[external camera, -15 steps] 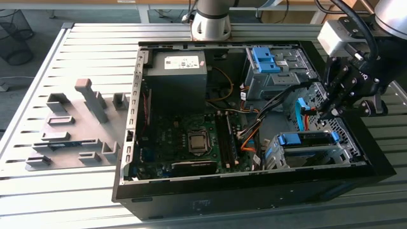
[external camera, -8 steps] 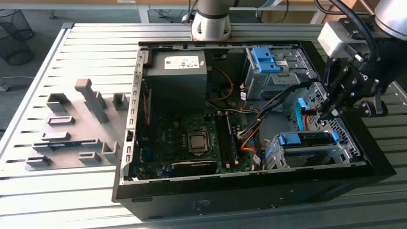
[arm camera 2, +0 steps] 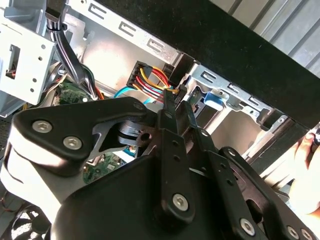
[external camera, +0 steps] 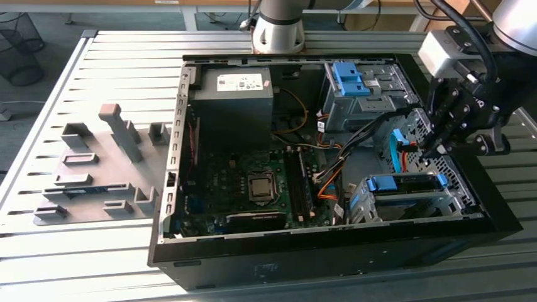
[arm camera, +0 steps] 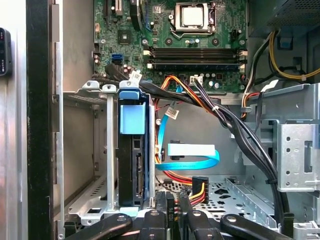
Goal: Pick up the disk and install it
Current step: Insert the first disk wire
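In the exterior view the pincer (external camera: pixel 434 150) hangs inside the open computer case (external camera: pixel 336 264), its fingers drawn together on nothing that I can see. The disk (external camera: pixel 403 184) lies below and in front of it, slotted into the drive cage (external camera: pixel 449 204), apart from the fingertips. Its blue handle faces up and a strip of dark edge shows beneath. It looks seated, though how deep I cannot tell.

In the second wrist view the pincer (arm camera 2: pixel 175 97) shows two fingers lying nearly against each other, with only a thin slit between them. Straight ahead of the tips sits a power connector (arm camera 2: pixel 150 80) with its yellow, red and black wires. This is the hazard. A small push forward would likely ram the tips into the plug or hook the loose wires, and any sideways drag could then pull the plug free.

In the first wrist view the pincer (arm camera: pixel 176 202) has the same connector (arm camera: pixel 198 187) just beyond it, and a blue flat cable (arm camera: pixel 192 151) loops further out. The disk (arm camera: pixel 132 165) stands edge-on to one side of the fingers, near but not touching. It is a dark slab between blue rails, capped by the pale blue handle. If it is not fully home, a knock from the finger links could tilt it in its cage (arm camera: pixel 92 150).
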You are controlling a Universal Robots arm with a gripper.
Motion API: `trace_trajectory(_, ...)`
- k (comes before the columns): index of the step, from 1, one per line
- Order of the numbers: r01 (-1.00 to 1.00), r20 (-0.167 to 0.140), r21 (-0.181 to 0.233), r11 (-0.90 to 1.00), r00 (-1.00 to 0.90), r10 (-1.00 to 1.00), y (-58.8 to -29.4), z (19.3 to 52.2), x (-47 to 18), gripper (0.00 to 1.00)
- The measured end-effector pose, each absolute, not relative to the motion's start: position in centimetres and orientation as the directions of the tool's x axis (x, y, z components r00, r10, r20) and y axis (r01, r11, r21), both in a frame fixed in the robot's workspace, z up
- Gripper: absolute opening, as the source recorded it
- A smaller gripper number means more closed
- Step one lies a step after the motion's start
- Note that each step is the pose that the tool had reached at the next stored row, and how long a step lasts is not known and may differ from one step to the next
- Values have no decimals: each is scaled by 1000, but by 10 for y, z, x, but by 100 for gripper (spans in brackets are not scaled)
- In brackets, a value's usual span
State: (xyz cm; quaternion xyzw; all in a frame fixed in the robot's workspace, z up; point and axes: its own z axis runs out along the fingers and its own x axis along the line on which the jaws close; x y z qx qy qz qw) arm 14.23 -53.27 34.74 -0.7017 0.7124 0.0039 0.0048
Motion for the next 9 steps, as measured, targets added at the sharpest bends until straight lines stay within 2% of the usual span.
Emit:
trace_trajectory(2,-1000,-13,-4,15,-15,-1000,-533,347,142,22)
trace_trajectory(3,-1000,-14,-6,14,-14,-1000,-533,347,142,16)
trace_trajectory(9,-1000,-17,-8,13,-13,-1000,-534,347,142,16)
